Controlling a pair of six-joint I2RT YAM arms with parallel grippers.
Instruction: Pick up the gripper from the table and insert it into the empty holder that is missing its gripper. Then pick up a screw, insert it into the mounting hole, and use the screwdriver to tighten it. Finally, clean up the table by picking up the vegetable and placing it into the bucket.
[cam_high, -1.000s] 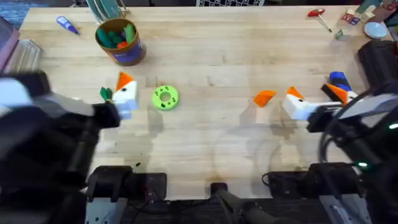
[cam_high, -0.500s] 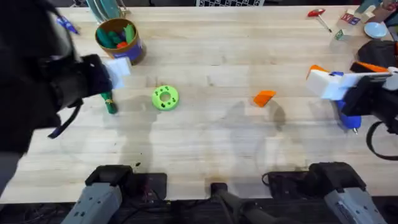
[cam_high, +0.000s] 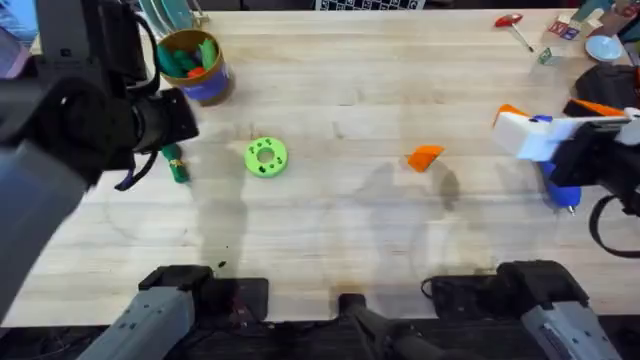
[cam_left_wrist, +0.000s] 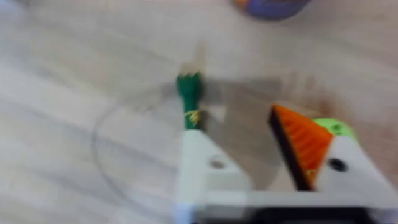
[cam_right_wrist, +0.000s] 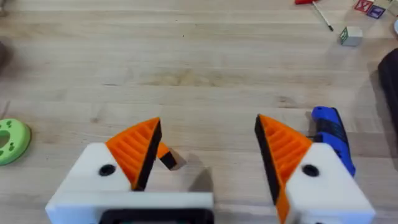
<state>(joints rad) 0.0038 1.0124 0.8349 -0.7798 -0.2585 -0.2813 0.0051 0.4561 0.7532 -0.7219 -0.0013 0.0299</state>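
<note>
Overhead view: loose orange gripper (cam_high: 425, 157) lying alone on the table (cam_high: 330, 230), right of centre, touched by nothing. Left of centre, a lime-green disc (cam_high: 265, 157); just left of that, the dark green vegetable (cam_high: 176, 166) flat on the wood, partly under the dark bulk of the left arm. Bucket (cam_high: 193, 66) standing at the upper left, green and red pieces inside. At the right edge, the right gripper (cam_high: 545, 125) raised over the blue screwdriver (cam_high: 562, 190), whose lower end pokes out beneath it. A red-handled tool (cam_high: 512, 24) far off at the upper right.

Left wrist view: left gripper (cam_left_wrist: 261, 162) spread open over the wood — one finger a bare white holder (cam_left_wrist: 202, 168) with a mounting hole, the other carrying an orange ribbed pad. Vegetable just beyond the bare holder, apparently not clasped.

Right wrist view: right gripper (cam_right_wrist: 208, 152) wide open, nothing between the two orange pads (cam_right_wrist: 137, 149). Loose orange gripper peeking out beside the left-hand pad; screwdriver lying beside the right-hand finger — contact impossible to judge.
</note>
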